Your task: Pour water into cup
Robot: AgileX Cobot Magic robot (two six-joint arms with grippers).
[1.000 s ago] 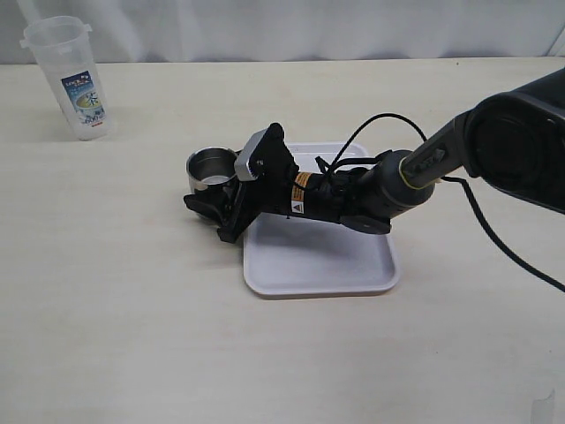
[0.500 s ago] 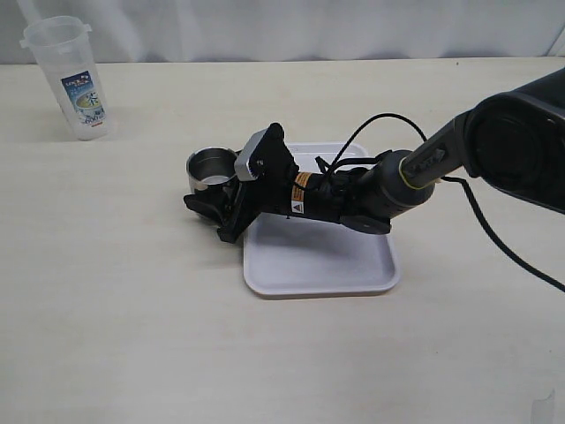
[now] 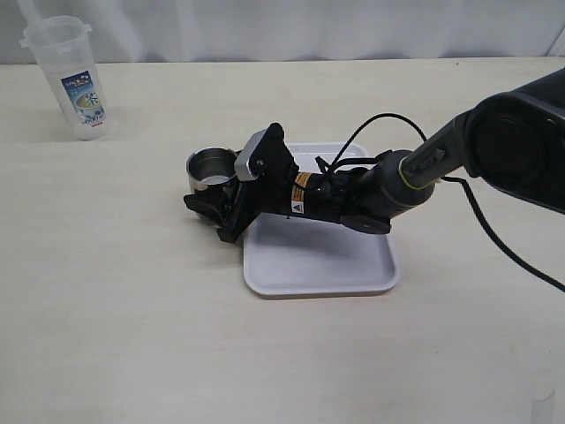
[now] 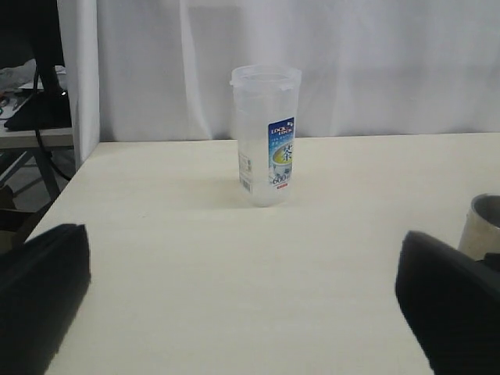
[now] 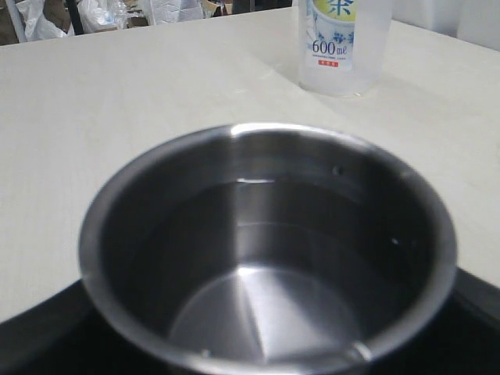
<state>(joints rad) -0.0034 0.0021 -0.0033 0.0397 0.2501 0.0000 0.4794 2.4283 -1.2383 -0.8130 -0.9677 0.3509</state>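
Right gripper [image 3: 210, 191] clamped on steel cup [image 3: 212, 166], which stands on table [image 3: 132, 309] just left of white tray [image 3: 353, 274] (hold it upright, steady), while left gripper [image 4: 248, 301], jaws wide apart, should square up on far-off plastic container [image 4: 266, 133].

Pale table before a white curtain

A light, faintly grained table [image 3: 132, 336] fills most of the exterior view, evenly lit with soft shadows. A white pleated curtain [image 3: 309, 26] runs along the top of the frame. In the left wrist view, a second desk [image 4: 23, 139] stands past the table's edge, with a dark screen-like shape [image 4: 30, 31] above it.
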